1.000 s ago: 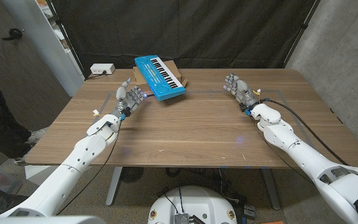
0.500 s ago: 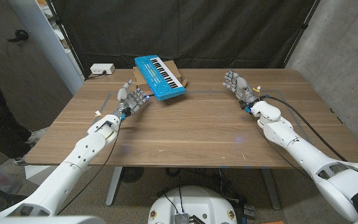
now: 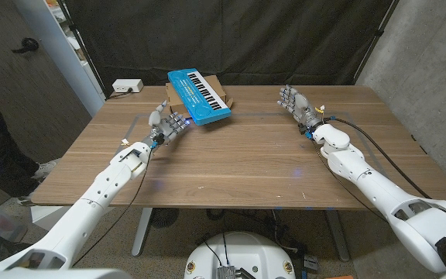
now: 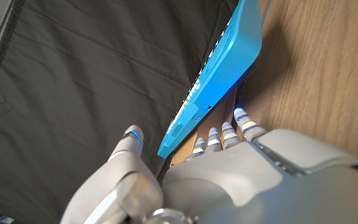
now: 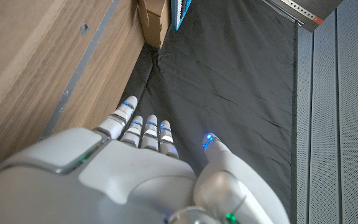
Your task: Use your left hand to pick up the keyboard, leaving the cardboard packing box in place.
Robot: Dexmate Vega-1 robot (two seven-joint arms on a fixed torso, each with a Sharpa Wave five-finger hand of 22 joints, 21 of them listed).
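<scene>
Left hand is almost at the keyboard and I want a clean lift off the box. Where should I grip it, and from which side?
Probably the keyboard's near left end, which overhangs the cardboard box. The left hand is open just short of it; coming in from there, thumb over the top and fingers beneath the raised edge should spare the box.

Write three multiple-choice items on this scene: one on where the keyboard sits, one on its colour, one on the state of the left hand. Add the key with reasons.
1. Where does the keyboard lie?
A. on the cardboard box at the table's far edge
B. flat on the near edge of the table
C. in the right hand

2. What colour is the keyboard's body?
A. red
B. blue
C. black

3. What is the left hand doing?
A. holding the keyboard up
B. open beside the keyboard, holding nothing
C. gripping the box

Key: 1 A, brown box shows beneath it; 2 B, the casing is bright blue; 3 B, fingers apart just short of the keyboard's near end, with the right hand far off.
</scene>
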